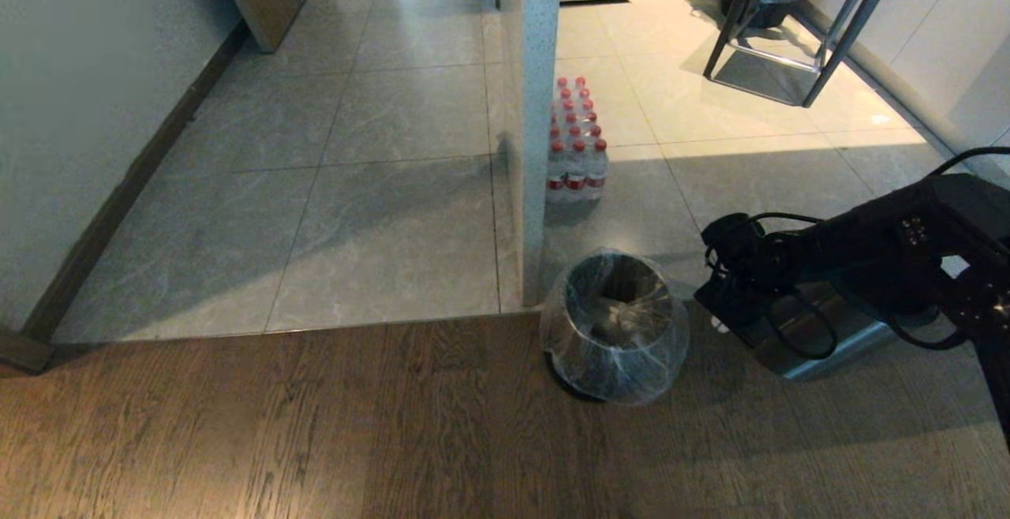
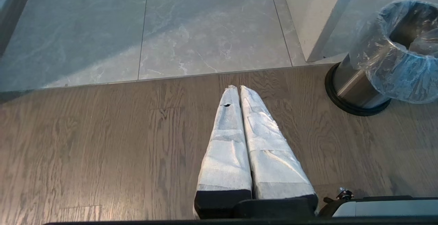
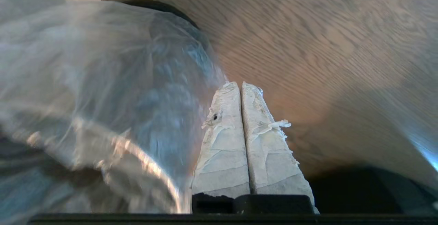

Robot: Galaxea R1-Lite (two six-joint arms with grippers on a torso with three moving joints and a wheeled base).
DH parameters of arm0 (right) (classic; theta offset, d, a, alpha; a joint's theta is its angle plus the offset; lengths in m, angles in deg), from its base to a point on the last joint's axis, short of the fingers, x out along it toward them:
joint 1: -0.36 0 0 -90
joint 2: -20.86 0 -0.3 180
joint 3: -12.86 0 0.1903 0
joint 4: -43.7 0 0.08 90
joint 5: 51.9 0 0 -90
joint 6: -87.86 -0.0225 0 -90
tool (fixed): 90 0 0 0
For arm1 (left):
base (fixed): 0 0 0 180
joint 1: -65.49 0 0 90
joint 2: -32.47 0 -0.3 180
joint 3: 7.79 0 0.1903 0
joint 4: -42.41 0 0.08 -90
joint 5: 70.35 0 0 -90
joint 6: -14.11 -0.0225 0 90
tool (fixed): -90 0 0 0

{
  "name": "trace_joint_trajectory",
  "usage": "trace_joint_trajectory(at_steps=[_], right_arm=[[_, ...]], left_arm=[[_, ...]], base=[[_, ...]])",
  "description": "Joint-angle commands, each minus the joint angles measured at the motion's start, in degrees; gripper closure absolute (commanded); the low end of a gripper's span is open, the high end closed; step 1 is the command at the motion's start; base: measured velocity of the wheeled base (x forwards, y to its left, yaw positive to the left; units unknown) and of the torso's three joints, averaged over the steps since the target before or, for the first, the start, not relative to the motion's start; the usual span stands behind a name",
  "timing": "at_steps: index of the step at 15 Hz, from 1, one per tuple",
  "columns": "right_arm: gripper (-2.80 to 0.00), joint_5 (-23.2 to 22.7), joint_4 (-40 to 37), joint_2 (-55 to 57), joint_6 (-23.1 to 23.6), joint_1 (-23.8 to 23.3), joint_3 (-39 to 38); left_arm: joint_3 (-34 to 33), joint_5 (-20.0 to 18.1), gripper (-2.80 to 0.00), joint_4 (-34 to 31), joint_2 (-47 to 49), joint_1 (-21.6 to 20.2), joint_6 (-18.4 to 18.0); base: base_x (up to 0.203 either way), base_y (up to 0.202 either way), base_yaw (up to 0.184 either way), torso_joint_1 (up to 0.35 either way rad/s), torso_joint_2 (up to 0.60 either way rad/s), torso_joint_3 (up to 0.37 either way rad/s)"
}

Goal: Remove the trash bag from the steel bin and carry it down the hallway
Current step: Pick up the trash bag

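A small steel bin [image 1: 588, 373] stands on the wood-plank floor [image 1: 316, 432], right at the edge where the planks meet the grey tiles of the hallway [image 1: 379, 188] and just beside the foot of a white pillar [image 1: 530, 109]. The trash bag [image 1: 615, 322] is still in the bin, its clear, crinkly plastic folded over the rim and ballooning around the outside.

Further along the tiles, against the pillar, sits a shrink-wrapped pack of red-capped bottles [image 1: 574, 144].

The right gripper [image 3: 241, 91] hangs just beside the bin on its right, low over the planks. Its two padded fingers are pressed together with nothing between them, and they sit close to the bag's overhanging plastic; I cannot tell whether they touch it. The left gripper [image 2: 238, 91] is parked well to the bin's left above the planks, its fingers also pressed together and empty.

This looks like the approach step: the bag has not yet been grasped. The next move likely calls for the right fingers to spread, take a fold of plastic at the rim, pinch it, and lift straight up so the thin film does not tear or drag the light bin over.
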Motion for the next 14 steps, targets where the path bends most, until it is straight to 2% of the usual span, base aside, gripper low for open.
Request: trace_joint_trajectory(at_steps=[1, 3, 6, 9, 10, 12, 14], right_arm=[[0.0, 0.0, -3.2, -4.6, -0.3, -0.8, -1.1], [0.0, -0.7, -7.7, -6.7, -0.8, -3.2, -1.9], [0.0, -0.4, -8.4, -7.4, -0.5, -6.6, -3.4], [0.0, 0.2, -10.4, -8.3, 0.7, -12.6, -3.4], [0.0, -0.9, -10.9, -8.9, 2.2, -14.2, -3.7], [0.0, -8.5, -12.2, -9.0, 6.5, -17.5, -3.4], [0.0, -11.4, -18.1, -7.4, 12.5, -18.7, -3.4]], left_arm=[[0.0, 0.0, 0.0, 0.0, 0.0, 0.0, 0.0], [0.0, 0.0, 0.0, 0.0, 0.0, 0.0, 0.0], [0.0, 0.0, 0.0, 0.0, 0.0, 0.0, 0.0], [0.0, 0.0, 0.0, 0.0, 0.0, 0.0, 0.0], [0.0, 0.0, 0.0, 0.0, -0.1, 0.0, 0.0], [0.0, 0.0, 0.0, 0.0, 0.0, 0.0, 0.0], [0.0, 0.0, 0.0, 0.0, 0.0, 0.0, 0.0]], base=[[0.0, 0.0, 0.0, 0.0, 0.0, 0.0], [0.0, 0.0, 0.0, 0.0, 0.0, 0.0], [0.0, 0.0, 0.0, 0.0, 0.0, 0.0], [0.0, 0.0, 0.0, 0.0, 0.0, 0.0], [0.0, 0.0, 0.0, 0.0, 0.0, 0.0], [0.0, 0.0, 0.0, 0.0, 0.0, 0.0], [0.0, 0.0, 0.0, 0.0, 0.0, 0.0]])
